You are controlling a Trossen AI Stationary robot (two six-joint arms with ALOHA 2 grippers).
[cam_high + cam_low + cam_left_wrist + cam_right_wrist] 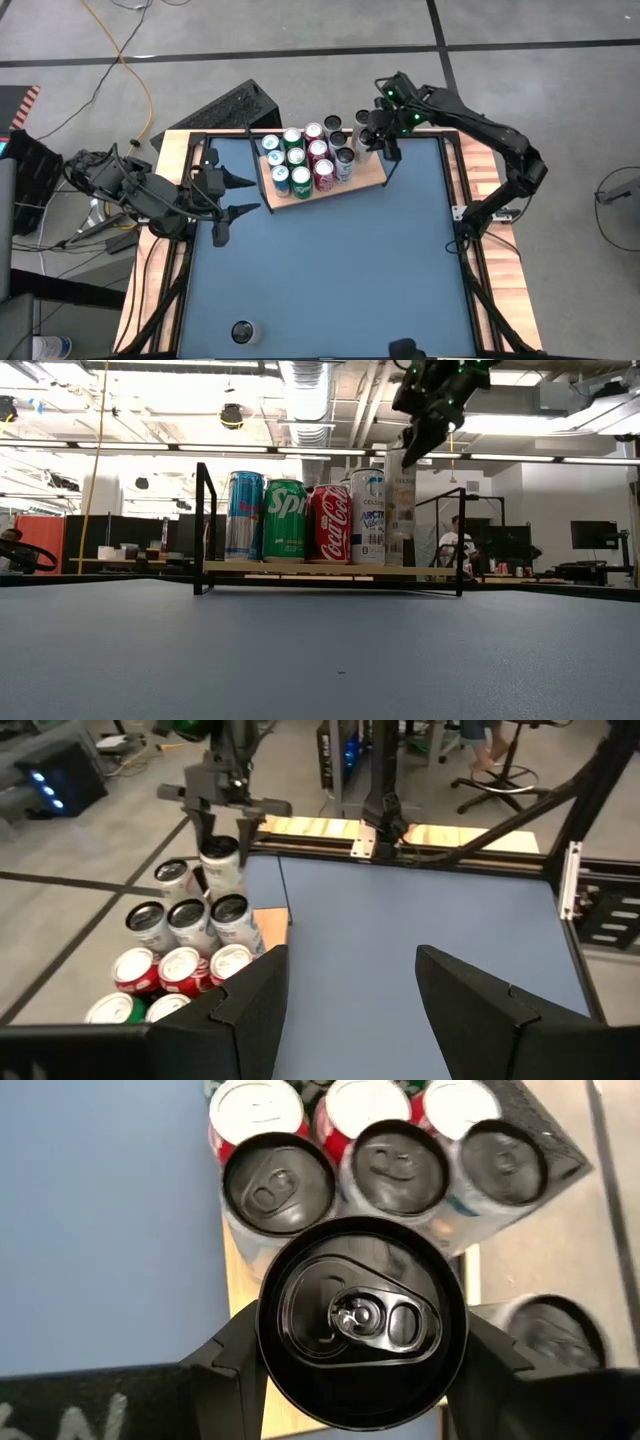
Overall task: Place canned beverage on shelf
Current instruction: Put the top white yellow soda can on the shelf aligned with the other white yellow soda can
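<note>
While clamped by the right tool [352, 1348]: round black-topped metal can [360, 1320]
Shelf [368, 177]: pale wood board, thin black wire frame
Left tool [350, 990]: wide, empty, above the blue tabletop [330, 270]

- Shelf [330, 570]: I see a light wood board in a black wire frame.
- Cans: blue-silver [244, 516], green [285, 520], red [329, 523], white [367, 517].
- Tabletop [330, 270]: plain blue.

The shelf [375, 178] is crowded at its nine o'clock end by upright cans [305, 160]; bare board is left toward three o'clock. The tabletop [330, 270] toward six o'clock is open except for one lone can [243, 332].
</note>
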